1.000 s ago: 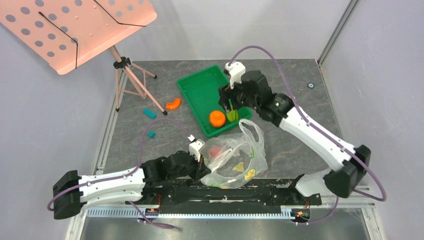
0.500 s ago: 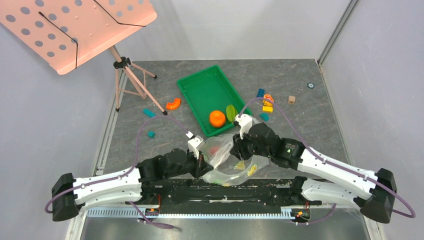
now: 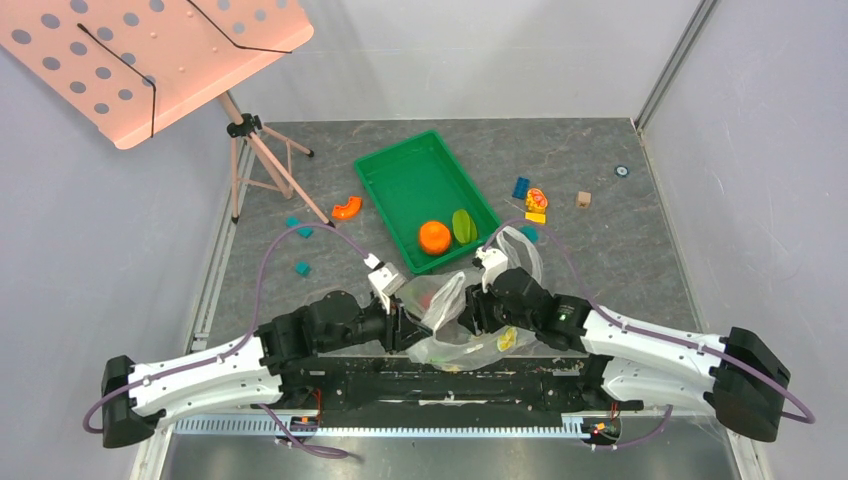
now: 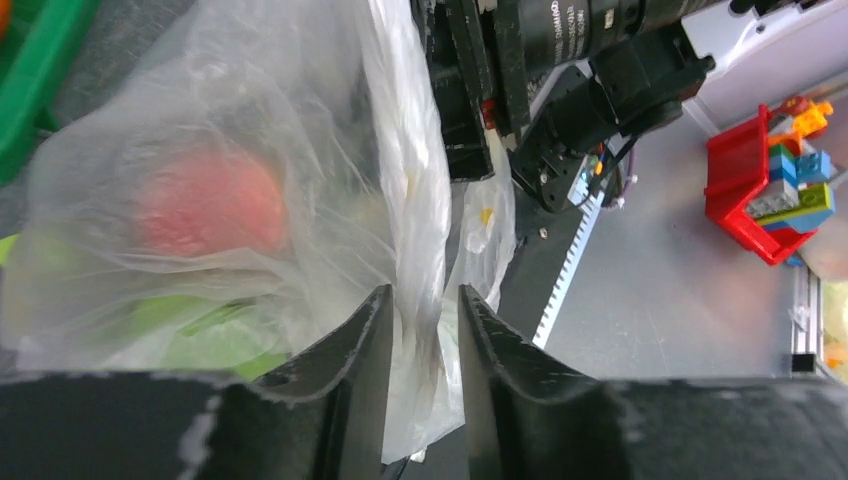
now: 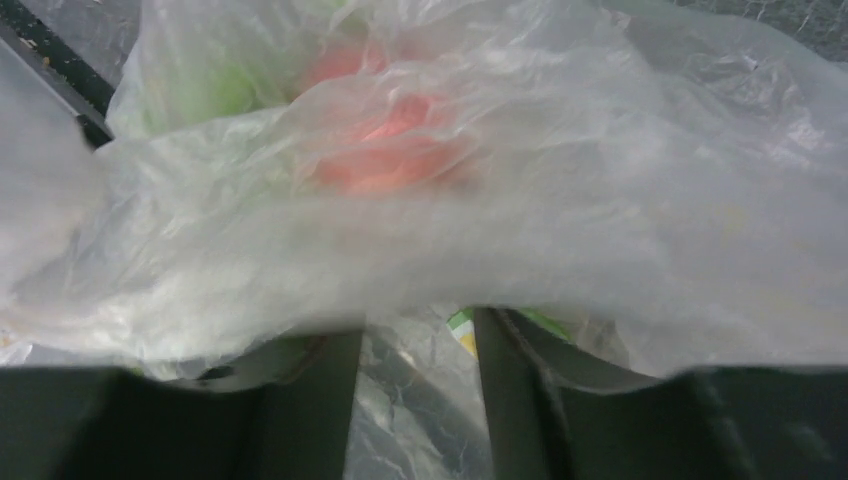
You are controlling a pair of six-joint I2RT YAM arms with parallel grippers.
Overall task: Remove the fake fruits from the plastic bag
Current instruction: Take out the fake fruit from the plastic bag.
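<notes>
The clear plastic bag [image 3: 455, 325] lies crumpled at the near edge between both arms. My left gripper [image 3: 406, 326] is partly open around a fold of its film [image 4: 425, 300]. The pink peach [image 3: 428, 298] shows through the bag, also in the left wrist view [image 4: 210, 200] and the right wrist view [image 5: 385, 140]. Green shapes [image 4: 170, 325] show inside the bag beside it; I cannot tell what they are. My right gripper [image 3: 472, 312] is at the bag's right side, its fingers apart [image 5: 418, 335] with film draped over the tips. The round orange [image 3: 433, 237] and the green ribbed oval piece [image 3: 463, 226] lie in the green tray.
The green tray [image 3: 400, 175] stands behind the bag. An orange curved piece [image 3: 346, 208] and teal blocks [image 3: 302, 268] lie to the left, coloured blocks [image 3: 535, 205] to the right. A music stand's tripod [image 3: 260, 150] stands back left. A red bin [image 4: 765, 190] sits beyond the rail.
My right arm has come back from the tray to the bag, leaving the green oval piece in the tray. My left gripper has shifted slightly forward with the bag's edge.
</notes>
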